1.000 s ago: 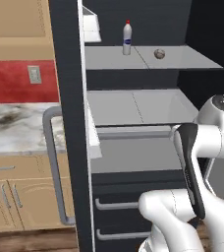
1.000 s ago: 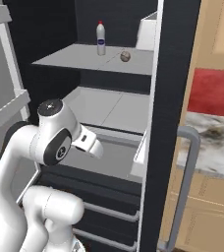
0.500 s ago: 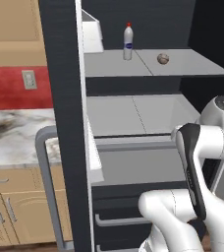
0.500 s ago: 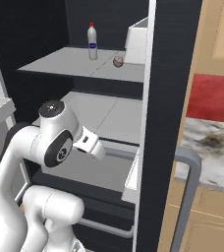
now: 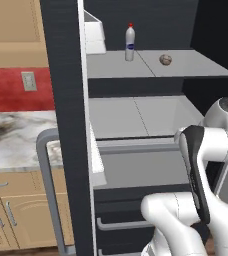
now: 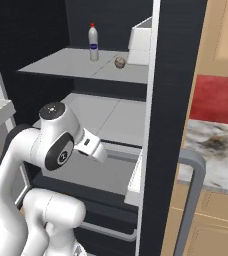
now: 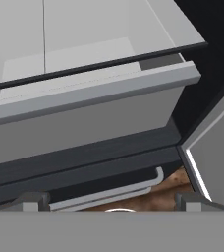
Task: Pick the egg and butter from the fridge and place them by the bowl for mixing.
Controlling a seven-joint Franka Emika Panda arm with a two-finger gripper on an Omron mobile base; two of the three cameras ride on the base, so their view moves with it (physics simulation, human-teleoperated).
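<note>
Gripper [image 7: 109, 204] is released, empty, low before the fridge [image 5: 66, 100] drawers. Raise it to the top shelf; approach the egg [image 5: 165, 60], right of the bottle [image 5: 130, 43], squarely.

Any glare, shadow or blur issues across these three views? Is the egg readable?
Left base view: flat, even render light, no glare; the tiny brownish-tan rounded egg is crisp on the grey top shelf. Right base view: the black fridge interior is dark, but detail stays clear. Hand view: sharp, soft shading under the grey drawer front.
</note>
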